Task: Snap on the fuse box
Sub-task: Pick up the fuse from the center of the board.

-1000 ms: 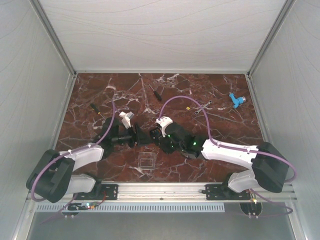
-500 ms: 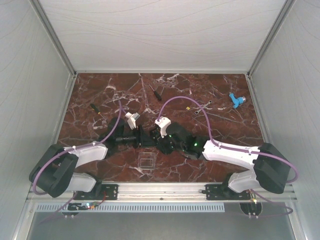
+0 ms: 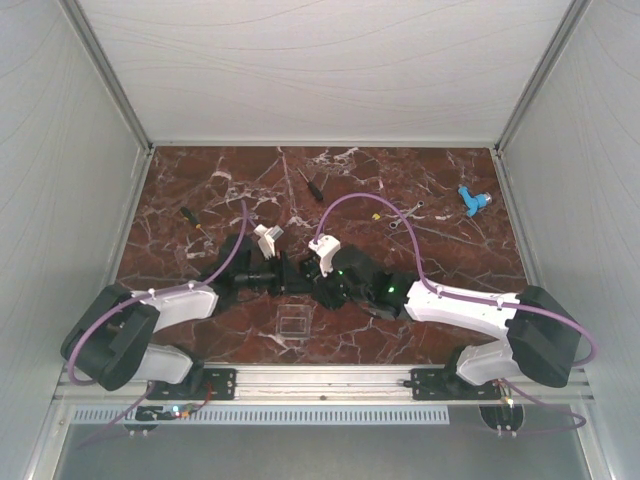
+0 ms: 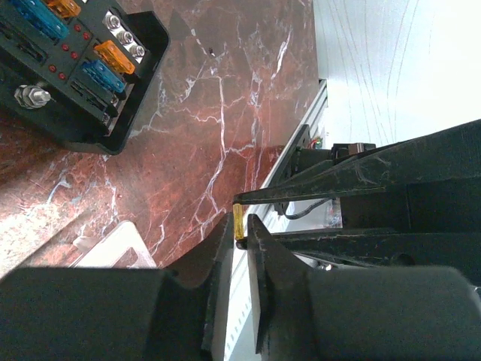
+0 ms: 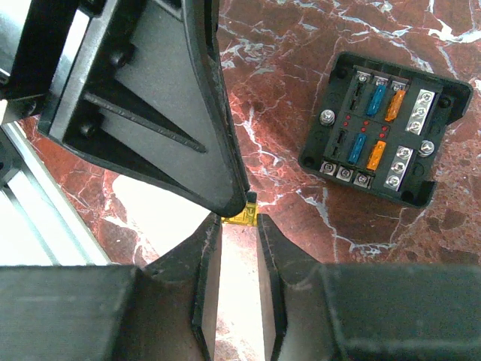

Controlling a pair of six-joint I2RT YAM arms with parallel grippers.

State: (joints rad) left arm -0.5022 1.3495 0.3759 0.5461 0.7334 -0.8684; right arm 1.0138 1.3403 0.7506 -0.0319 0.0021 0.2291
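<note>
The black fuse box (image 5: 387, 143) lies flat on the marble with blue and orange fuses in its slots. It also shows at the top left of the left wrist view (image 4: 75, 68); the arms cover it in the top view. Both grippers meet tip to tip above the table. My right gripper (image 5: 240, 222) is shut on a small yellow fuse (image 5: 242, 218). My left gripper (image 4: 240, 226) pinches the same yellow fuse (image 4: 239, 224) from the other side, its jaws nearly together. In the top view the left gripper (image 3: 287, 277) and right gripper (image 3: 303, 277) touch mid-table.
A clear square lid (image 3: 293, 323) lies near the front edge, below the grippers, and its corner shows in the left wrist view (image 4: 113, 244). Screwdrivers (image 3: 193, 218) (image 3: 312, 184), small metal tools (image 3: 400, 215) and a blue part (image 3: 472, 201) lie farther back. White walls enclose three sides.
My left arm has moved right until its gripper meets the right one, and its jaws have closed from wide open onto the yellow fuse. The right arm has moved slightly left.
</note>
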